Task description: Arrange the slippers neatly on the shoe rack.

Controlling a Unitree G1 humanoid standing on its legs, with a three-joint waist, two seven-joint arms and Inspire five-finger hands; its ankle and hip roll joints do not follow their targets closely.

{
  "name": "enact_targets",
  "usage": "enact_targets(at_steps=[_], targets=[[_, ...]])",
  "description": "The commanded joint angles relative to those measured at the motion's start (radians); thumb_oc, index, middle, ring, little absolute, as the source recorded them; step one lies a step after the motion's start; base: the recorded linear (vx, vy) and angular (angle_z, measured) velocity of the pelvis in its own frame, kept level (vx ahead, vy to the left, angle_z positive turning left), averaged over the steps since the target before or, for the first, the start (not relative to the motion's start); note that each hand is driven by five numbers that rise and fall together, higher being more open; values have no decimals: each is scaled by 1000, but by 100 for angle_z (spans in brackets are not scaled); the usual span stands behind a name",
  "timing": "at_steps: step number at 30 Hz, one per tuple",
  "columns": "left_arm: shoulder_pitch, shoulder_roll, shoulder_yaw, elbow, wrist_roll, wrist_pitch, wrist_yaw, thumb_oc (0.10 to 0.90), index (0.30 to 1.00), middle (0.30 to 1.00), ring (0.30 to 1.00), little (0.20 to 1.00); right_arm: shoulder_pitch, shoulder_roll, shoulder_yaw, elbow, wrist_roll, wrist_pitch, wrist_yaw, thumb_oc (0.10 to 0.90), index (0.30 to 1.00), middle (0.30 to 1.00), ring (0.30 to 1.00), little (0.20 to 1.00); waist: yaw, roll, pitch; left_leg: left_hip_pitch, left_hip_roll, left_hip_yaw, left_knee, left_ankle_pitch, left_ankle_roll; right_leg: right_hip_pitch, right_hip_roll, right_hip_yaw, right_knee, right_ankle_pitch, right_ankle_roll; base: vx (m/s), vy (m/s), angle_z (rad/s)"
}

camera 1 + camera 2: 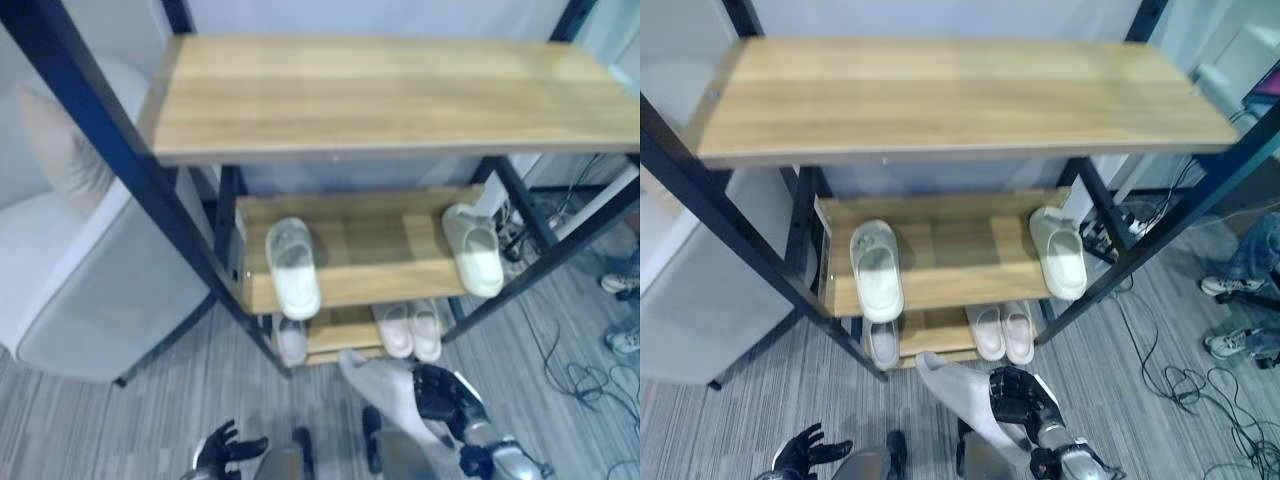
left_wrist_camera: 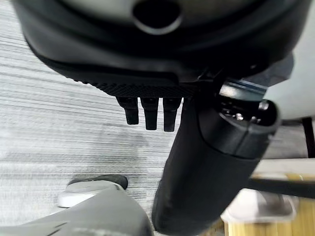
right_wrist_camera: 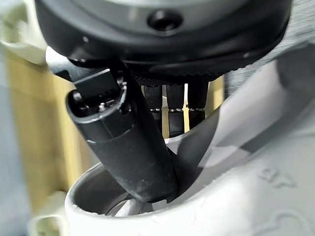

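The right hand (image 1: pixel 1018 398) pinches a smooth, rounded pale grey foam slipper (image 1: pixel 958 400), thumb inside its opening, just before the wood-and-black-metal shoe rack (image 1: pixel 940 290), while the left hand (image 1: pixel 805 452) hangs spread, empty.

slipper (image 3: pixel 256 196): raised characters are seen moulded into its pale surface in the right wrist view, but they are too blurred to be read.
shoe rack (image 1: pixel 380 95): no lettering can be made out on its wooden shelves or black frame.
readable text: none.
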Motion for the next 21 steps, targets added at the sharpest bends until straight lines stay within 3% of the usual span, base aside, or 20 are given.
enact_targets(at_steps=[1, 2, 6, 7, 8, 10, 11, 12, 13, 14, 17, 19, 21], targets=[[-17, 34, 20, -74, -185, -77, -4, 800, 900, 900, 900, 900, -166, -41, -1, -133, -34, -86, -53, 400, 300, 300, 300, 300, 37, 13, 26, -37, -2, -87, 133, -95, 12, 9, 1, -5, 227, -203, 11, -151, -99, -10], [-31, 35, 6, -107, -211, -98, 10, 800, 900, 900, 900, 900, -245, -47, 18, -133, -39, -95, -71, 400, 300, 300, 300, 300, 47, 20, 48, -107, 7, -93, 204, -120, 12, -63, -4, -9, 299, -246, -1, -132, -53, -7], [-62, 31, -54, -268, -273, -137, 63, 800, 900, 900, 900, 900, -467, -28, 34, -59, -57, -113, -208, 400, 300, 300, 300, 300, 76, 38, 56, -394, 23, -107, 456, -190, -3, -343, -18, -33, 521, -311, 0, -169, -57, 19], [-62, 31, -67, -313, -284, -147, 76, 800, 900, 900, 900, 900, -509, -20, 33, -50, -46, -120, -233, 400, 300, 300, 300, 300, 82, 47, 62, -453, 23, -110, 529, -237, -2, -403, -14, -34, 592, -355, 3, -105, -3, 17], [-75, 32, -84, -383, -297, -163, 108, 800, 900, 900, 900, 900, -615, -17, 32, -11, -54, -130, -305, 400, 300, 300, 300, 300, 95, 59, 69, -581, 24, -118, 636, -274, 8, -533, -15, -29, 703, -391, -3, -92, -2, 14], [-72, 37, -93, -488, -291, -173, 137, 800, 900, 900, 900, 900, -681, -21, 26, -14, -80, -132, -355, 400, 300, 300, 300, 300, 107, 67, 64, -694, 26, -128, 728, -304, 22, -642, -16, -23, 788, -416, -13, -106, -15, 5], [-72, 37, -93, -490, -290, -172, 138, 800, 900, 900, 900, 900, -681, -20, 26, -14, -80, -132, -355, 400, 300, 300, 300, 300, 107, 67, 60, -700, 26, -129, 732, -306, 22, -648, -16, -23, 792, -418, -13, -84, 1, 8], [-83, 62, -115, -587, -234, -188, 183, 800, 900, 900, 900, 900, -801, -45, 18, 33, -72, -146, -396, 400, 300, 300, 300, 300, 125, 81, 59, -821, 20, -143, 844, -338, 37, -775, -21, -13, 905, -442, -20, -46, 8, 16], [-83, 61, -114, -588, -233, -187, 184, 800, 900, 900, 900, 900, -803, -45, 18, 35, -72, -146, -396, 400, 300, 300, 300, 300, 125, 81, 55, -829, 20, -144, 849, -340, 37, -782, -20, -13, 910, -444, -20, -50, -6, 20], [-86, 111, -138, -698, -99, -187, 233, 800, 900, 900, 900, 900, -872, -90, 4, 17, -120, -147, -435, 400, 300, 300, 300, 300, 131, 85, 51, -939, 16, -154, 969, -374, 41, -887, -18, -7, 1025, -475, -32, 29, -11, 17], [-83, 182, -134, -946, -37, -226, 303, 800, 900, 900, 900, 900, -1078, -157, 3, 19, -174, -154, -529, 400, 300, 300, 300, 300, 153, 84, 71, -1147, 34, -162, 1281, -468, 20, -1090, -40, -23, 1333, -556, -21, 114, -16, 13], [-83, 186, -113, -1019, -46, -237, 370, 800, 900, 900, 900, 900, -1180, -204, 28, 14, -180, -146, -560, 400, 300, 300, 300, 300, 163, 84, 95, -1252, 20, -172, 1453, -525, 30, -1196, -44, -20, 1507, -603, -29, 142, -11, -7], [-77, 198, -123, -1071, 3, -246, 406, 800, 900, 900, 900, 900, -1239, -221, 37, 20, -173, -157, -580, 400, 300, 300, 300, 300, 167, 86, 107, -1301, 11, -189, 1545, -554, 33, -1251, -42, 1, 1615, -623, -29, 102, 25, 4]])
